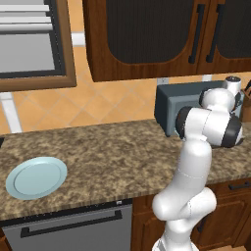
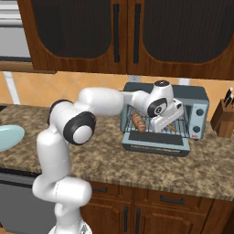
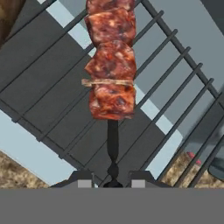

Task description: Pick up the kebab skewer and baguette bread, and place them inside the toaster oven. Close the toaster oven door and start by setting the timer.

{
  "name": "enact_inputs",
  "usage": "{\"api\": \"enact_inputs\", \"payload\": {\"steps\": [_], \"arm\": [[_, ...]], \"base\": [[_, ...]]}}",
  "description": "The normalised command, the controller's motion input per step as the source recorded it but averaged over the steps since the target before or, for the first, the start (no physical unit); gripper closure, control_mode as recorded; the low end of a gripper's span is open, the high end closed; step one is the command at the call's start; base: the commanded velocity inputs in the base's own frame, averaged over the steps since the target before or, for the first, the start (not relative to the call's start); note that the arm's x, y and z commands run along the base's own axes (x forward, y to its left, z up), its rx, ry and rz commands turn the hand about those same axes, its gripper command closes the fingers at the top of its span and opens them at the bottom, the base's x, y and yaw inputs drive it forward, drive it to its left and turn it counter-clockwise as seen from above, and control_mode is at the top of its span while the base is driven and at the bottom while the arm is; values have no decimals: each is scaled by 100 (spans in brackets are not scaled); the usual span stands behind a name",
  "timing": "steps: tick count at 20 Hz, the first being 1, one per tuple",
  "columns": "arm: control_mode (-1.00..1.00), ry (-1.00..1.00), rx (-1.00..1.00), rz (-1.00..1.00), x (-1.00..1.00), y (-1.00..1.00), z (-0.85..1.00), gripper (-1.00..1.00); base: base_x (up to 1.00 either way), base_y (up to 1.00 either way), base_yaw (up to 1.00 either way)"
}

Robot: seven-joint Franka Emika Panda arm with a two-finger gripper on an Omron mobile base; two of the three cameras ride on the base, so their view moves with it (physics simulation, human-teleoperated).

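The grey-blue toaster oven stands on the counter with its door dropped open. The brown baguette bread lies on the left of the wire rack inside. My gripper reaches into the oven mouth to the right of the loaf. In the hand view the gripper is shut on the dark stick of the kebab skewer. Its red-brown chunks hang just over the rack bars. In the left base view my arm hides most of the oven.
A pale blue plate lies at the left of the speckled counter. A knife block stands to the right of the oven. Dark wooden cabinets hang above. Grey timer knobs sit on the oven's right panel.
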Motion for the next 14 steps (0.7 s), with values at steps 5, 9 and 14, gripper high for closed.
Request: {"api": "enact_inputs", "payload": {"steps": [5,9,14], "arm": [[-100,0,0,7,19,-10,-21,100],[-100,0,0,7,15,-6,-15,100],[-100,0,0,5,22,-1,-7,100]], "base": [[0,0,0],[0,0,0],[0,0,0]]}}
